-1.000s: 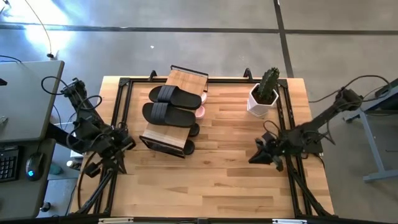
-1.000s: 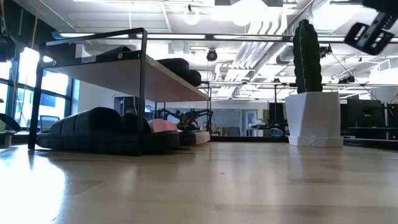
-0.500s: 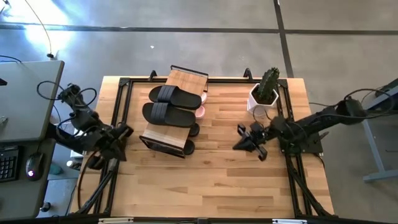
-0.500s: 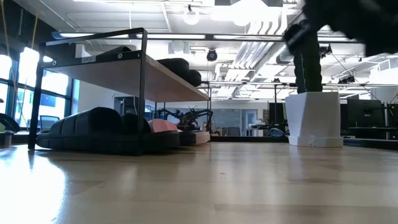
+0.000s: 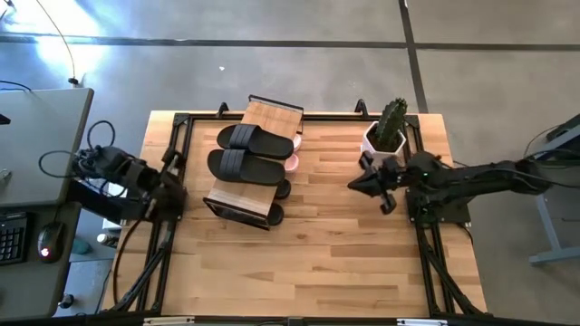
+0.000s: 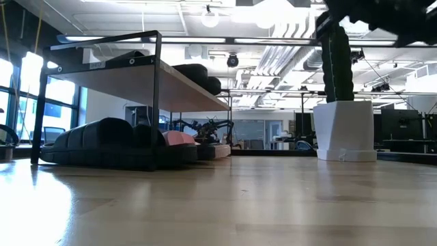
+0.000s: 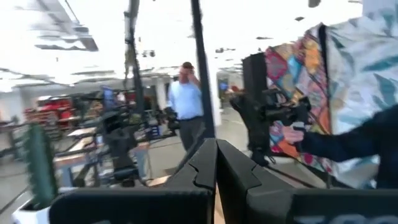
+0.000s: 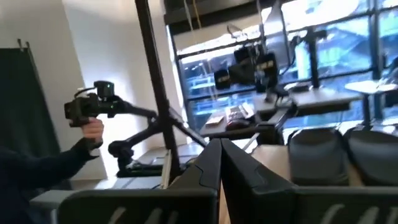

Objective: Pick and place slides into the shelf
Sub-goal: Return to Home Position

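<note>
Counting from above, you have one shelf (image 5: 272, 113) standing slanted on the table (image 5: 326, 254), left of centre. Two black slides (image 5: 243, 166) lie side by side across its top board. Edges of two pink slides (image 5: 293, 163) peek out from beneath that board on the side toward the cactus. The ends of two dark slides (image 5: 282, 188) poke out lower down, and the low view shows dark slides resting on the table inside the frame. That makes six slides.

One cactus (image 5: 392, 118) in one white pot (image 5: 373, 152) stands near the table's far right corner.

Your left arm (image 5: 127, 177) is folded at the table's left edge. The left jaws are near the shelf's left side, not touching it, and the wrist view shows them pressed together. Your right arm (image 5: 471, 177) reaches in from the right edge. The right jaws hang just beside the pot, well apart from the shelf with bare table between, and they too are closed together.
</note>
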